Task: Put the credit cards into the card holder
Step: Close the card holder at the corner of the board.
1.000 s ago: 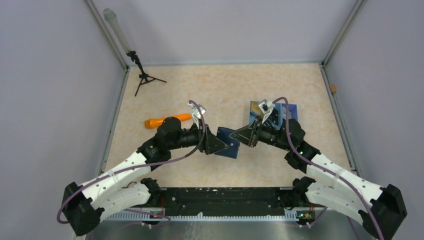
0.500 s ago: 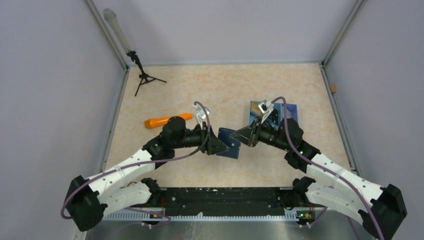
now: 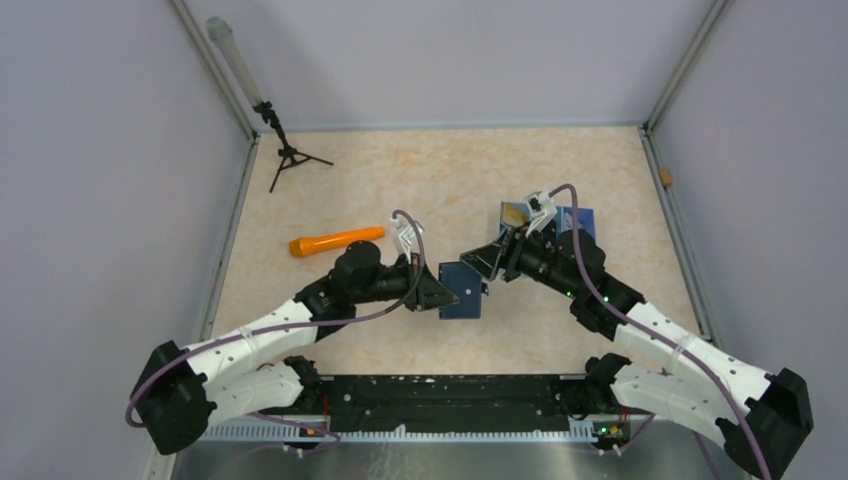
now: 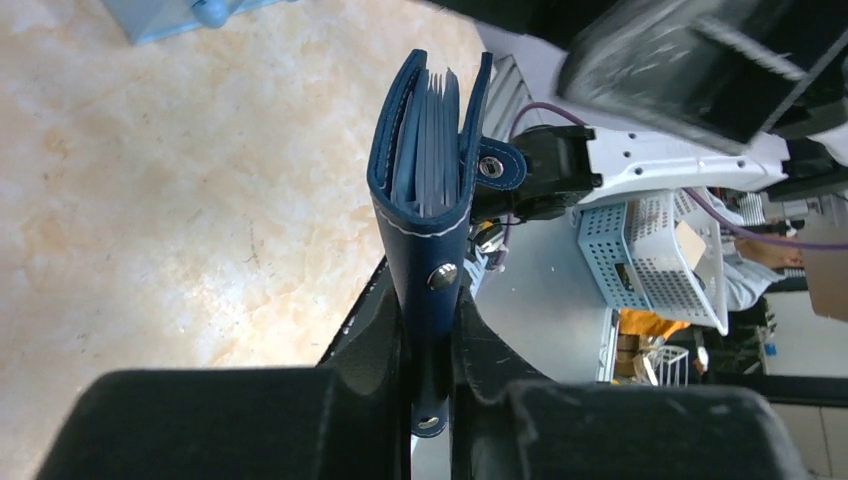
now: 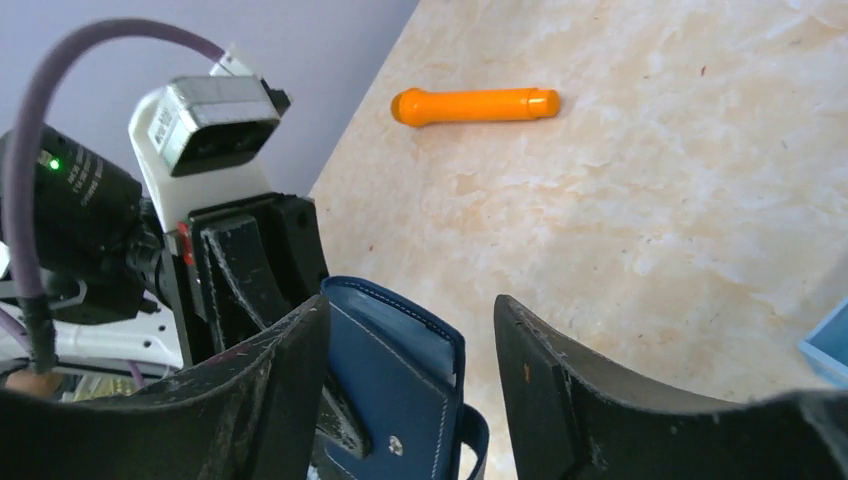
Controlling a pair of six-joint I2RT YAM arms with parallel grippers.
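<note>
Two arms are meeting over the middle of the bench (image 3: 450,170), one reaching in from each side. Behind the right arm, a pale blue tray (image 3: 583,218) is sitting on the far right. Left fingers (image 4: 375,335) are clenching one end of the navy card holder (image 4: 425,190), which is gaping slightly. Right fingers (image 5: 560,380) are standing released, spread wide above and beside the holder. An orange cylinder (image 3: 337,241) is lying to the left. A gold-yellow card (image 3: 516,213) is resting at the tray's left end.
</note>
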